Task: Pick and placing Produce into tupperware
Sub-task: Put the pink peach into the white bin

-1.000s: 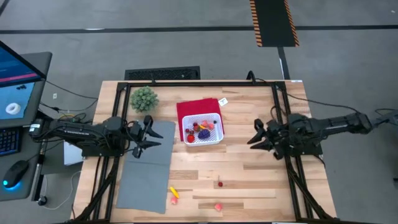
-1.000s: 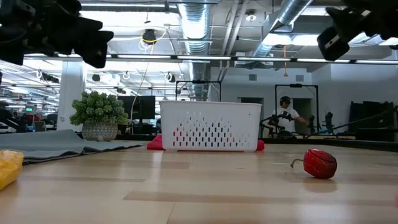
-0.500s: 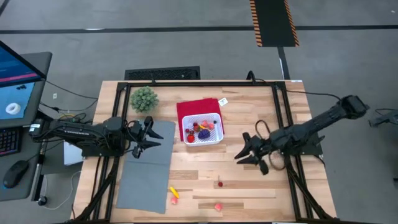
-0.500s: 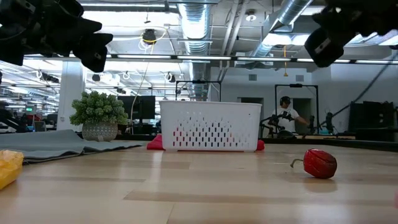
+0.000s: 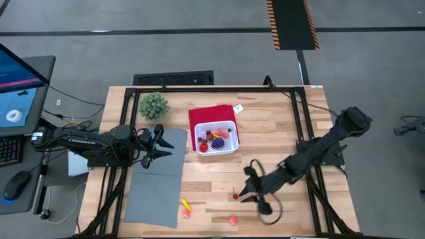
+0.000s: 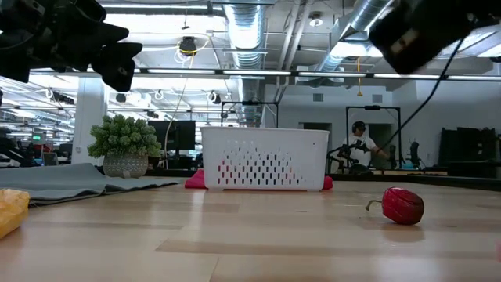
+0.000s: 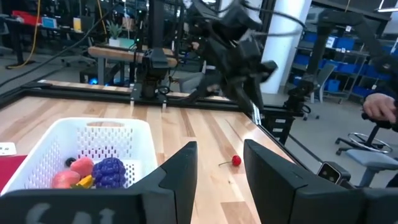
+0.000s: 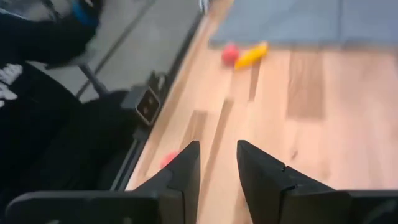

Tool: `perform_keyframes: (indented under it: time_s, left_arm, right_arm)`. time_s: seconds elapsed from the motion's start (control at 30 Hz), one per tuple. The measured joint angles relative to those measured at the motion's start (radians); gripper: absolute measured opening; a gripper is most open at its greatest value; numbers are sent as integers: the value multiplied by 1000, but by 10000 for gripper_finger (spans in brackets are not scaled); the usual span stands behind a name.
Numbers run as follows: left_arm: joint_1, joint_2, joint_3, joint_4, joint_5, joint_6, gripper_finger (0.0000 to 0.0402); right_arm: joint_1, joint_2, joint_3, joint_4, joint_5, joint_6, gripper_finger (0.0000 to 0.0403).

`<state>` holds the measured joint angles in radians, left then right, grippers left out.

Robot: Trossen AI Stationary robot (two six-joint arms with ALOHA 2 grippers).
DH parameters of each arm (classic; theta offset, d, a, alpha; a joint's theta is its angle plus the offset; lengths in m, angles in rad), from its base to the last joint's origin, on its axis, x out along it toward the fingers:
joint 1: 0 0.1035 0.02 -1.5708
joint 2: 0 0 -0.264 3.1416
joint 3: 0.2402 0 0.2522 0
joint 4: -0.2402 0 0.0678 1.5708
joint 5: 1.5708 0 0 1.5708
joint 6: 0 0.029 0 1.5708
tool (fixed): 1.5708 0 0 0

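While several produce pieces (image 5: 214, 140) fill the tupperware (image 5: 229, 150), four lie outside; right gripper (image 5: 248, 189) and left gripper (image 5: 158, 144) fingers apart, empty.

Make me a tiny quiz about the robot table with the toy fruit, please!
1. True or false: the white basket is empty.
2. Which gripper hovers next to the small red fruit lying on the wood: A) left gripper or B) right gripper?
3. Fill in: the basket sits on a ____ cloth.

Key: 1 false, produce lies inside it; 2 B; 3 red.
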<state>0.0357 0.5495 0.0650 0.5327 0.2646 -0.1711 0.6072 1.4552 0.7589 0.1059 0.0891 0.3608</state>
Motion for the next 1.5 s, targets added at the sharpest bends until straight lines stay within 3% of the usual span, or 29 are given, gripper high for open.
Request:
perform_keyframes:
  time_s: [0.3, 0.6, 0.87, 1.23, 1.5]
  left_arm:
    - [0, 0, 0, 0, 0, -10, 121]
    - [0, 0, 0, -5, 0, -14, 121]
    - [0, 0, 0, -6, 0, -18, 121]
    - [0, 0, 0, -4, 1, -18, 121]
    - [0, 0, 0, -8, 1, -18, 121]
  right_arm:
    - [31, 312, 335, -360, -34, 86, 224]
    - [52, 484, 540, -467, -118, 113, 228]
    - [75, 563, 585, -470, -137, 138, 225]
    - [80, 569, 586, -465, -91, 133, 225]
    - [80, 629, 586, -409, -140, 144, 226]
